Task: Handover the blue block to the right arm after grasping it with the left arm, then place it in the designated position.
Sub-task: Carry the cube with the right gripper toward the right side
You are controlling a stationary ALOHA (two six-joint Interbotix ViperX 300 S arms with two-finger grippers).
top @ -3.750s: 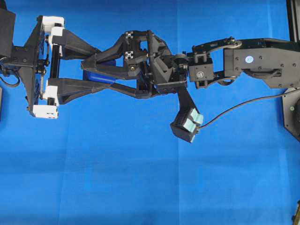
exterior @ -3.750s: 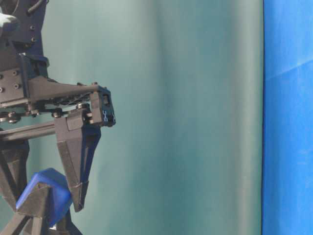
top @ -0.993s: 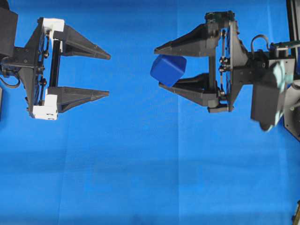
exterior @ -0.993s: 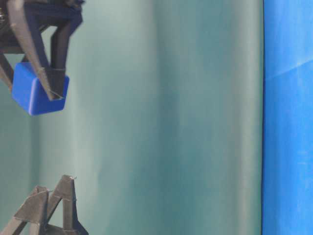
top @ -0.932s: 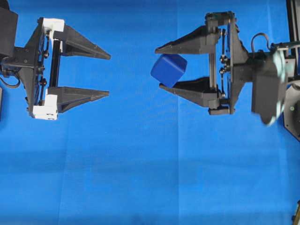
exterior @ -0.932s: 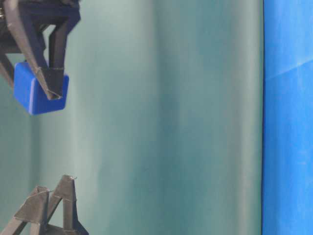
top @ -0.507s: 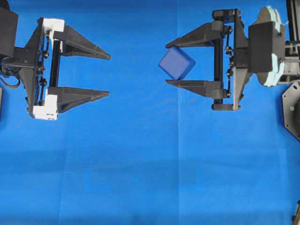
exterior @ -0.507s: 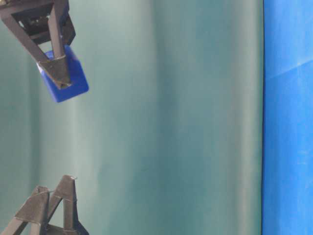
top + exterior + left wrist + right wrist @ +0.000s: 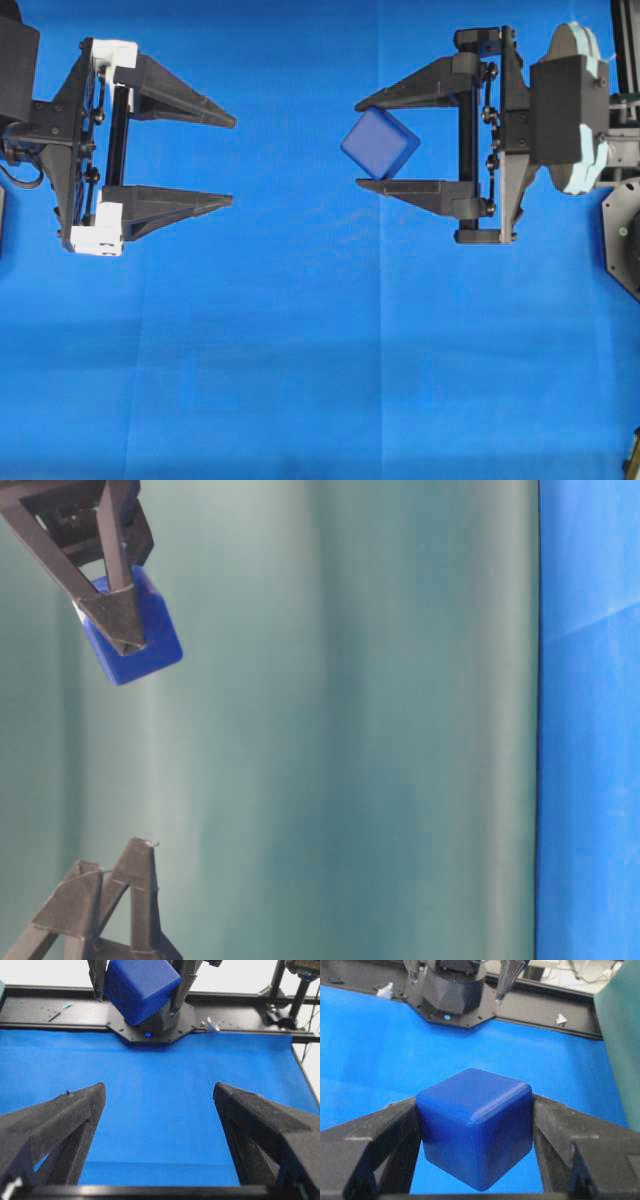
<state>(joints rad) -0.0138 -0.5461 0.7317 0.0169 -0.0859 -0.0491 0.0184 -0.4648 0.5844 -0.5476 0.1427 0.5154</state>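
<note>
From overhead I see a blue cloth covering the whole work surface, with faint fold lines running across it. The left arm's gripper sits at the left with its fingers spread wide and nothing between them. Across a bare stretch of cloth, the right arm's gripper has the blue block pinched between its fingertips, the block turned corner-on and held above the cloth.

At table level I get mostly a green backdrop, with a strip of blue cloth down the right edge. The block hangs at the upper left in the right gripper's black fingers; the left gripper's fingertips poke in at the bottom left, well apart from it.

My left wrist camera looks along the cloth between its two parted fingers to the block held opposite, and a black frame rail runs along the far edge.

From the right wrist camera the block fills the centre, both fingers pressed against its sides. Beyond it I see cloth, the opposite arm's black base, and the green backdrop at right.
</note>
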